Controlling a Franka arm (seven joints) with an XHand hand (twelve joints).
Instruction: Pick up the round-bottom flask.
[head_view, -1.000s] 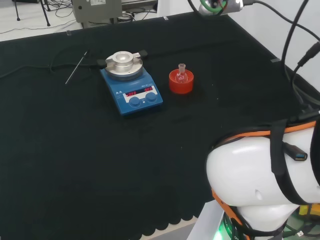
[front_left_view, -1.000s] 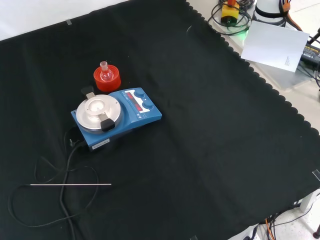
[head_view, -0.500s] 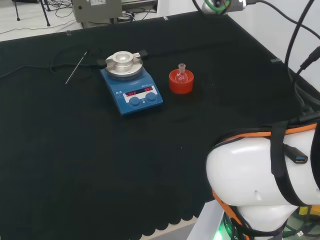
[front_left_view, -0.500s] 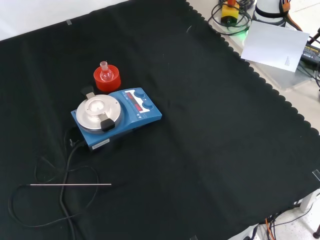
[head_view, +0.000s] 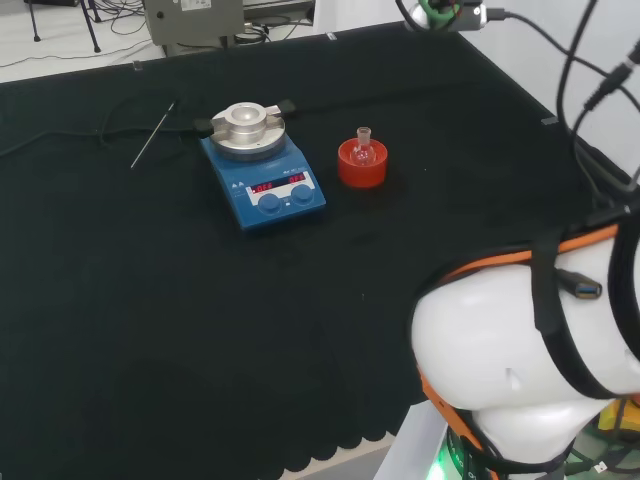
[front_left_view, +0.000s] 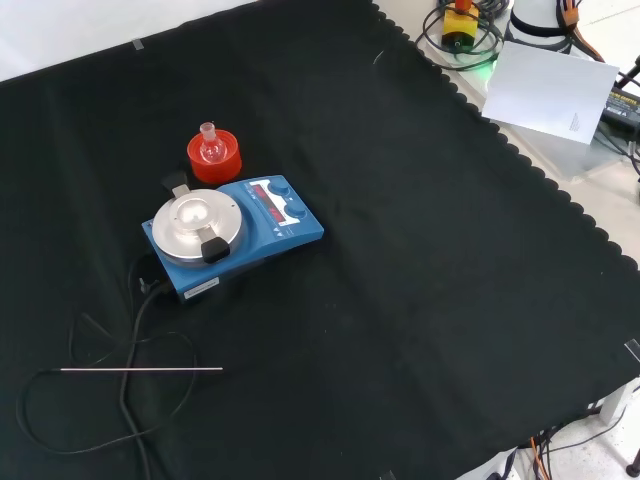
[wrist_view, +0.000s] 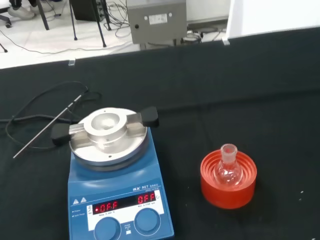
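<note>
The flask is sitting upright in the red ring just beside the blue hotplate, the ring keeping its round base from rolling. Hand state: cannot tell. Pickup not yet begun.

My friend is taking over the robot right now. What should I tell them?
Hand: cannot tell its state from these views.
Things: the round-bottom flask sits upright in its red ribbed stand on the black cloth, just beside the blue hotplate stirrer. A thin metal rod and a black cable lie beyond the stirrer.
Done: nothing yet; the flask is untouched.
Left: bring the hand to the flask, close the fingers on it, lift it out of the stand.
</note>
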